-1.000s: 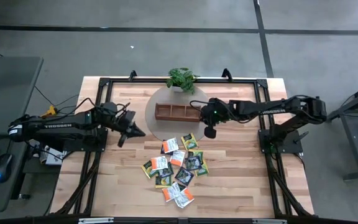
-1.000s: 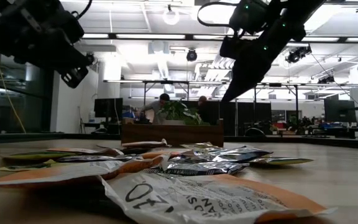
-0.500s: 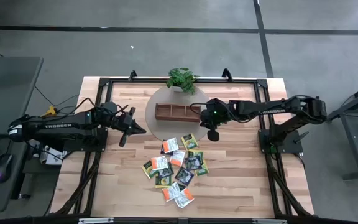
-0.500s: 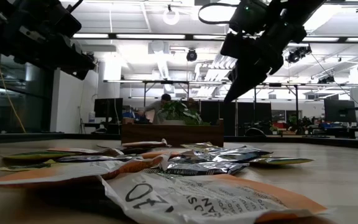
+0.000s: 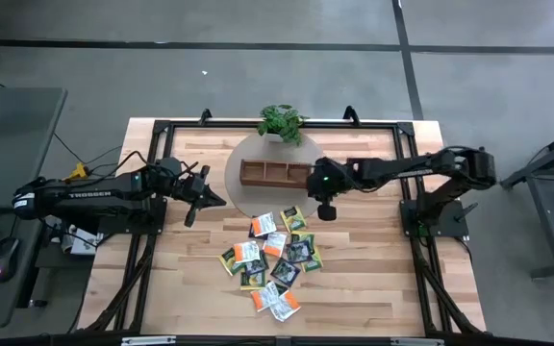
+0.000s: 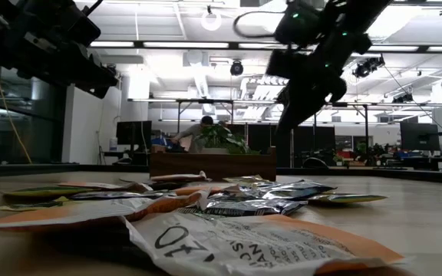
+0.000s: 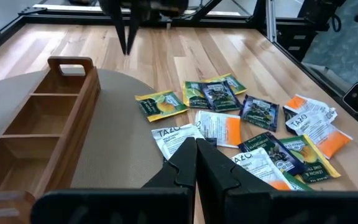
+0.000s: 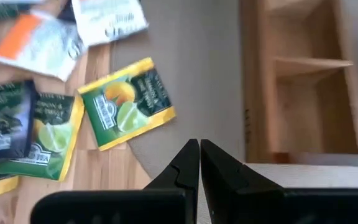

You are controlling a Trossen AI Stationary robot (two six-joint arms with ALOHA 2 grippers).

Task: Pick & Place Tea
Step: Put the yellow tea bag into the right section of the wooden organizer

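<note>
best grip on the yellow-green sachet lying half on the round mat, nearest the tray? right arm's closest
Take the yellow-green sachet by the edge that overhangs the round mat. It lies flat, so come straight down and pinch across that thin edge where it may sit slightly clear of the table. The right pincer, shut, is beside it; it would likely need opening first.

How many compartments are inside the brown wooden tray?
3. The brown wooden tray on the round grey mat has its empty compartments in a row: one left, one middle, one right, nearest the right pincer.
</note>
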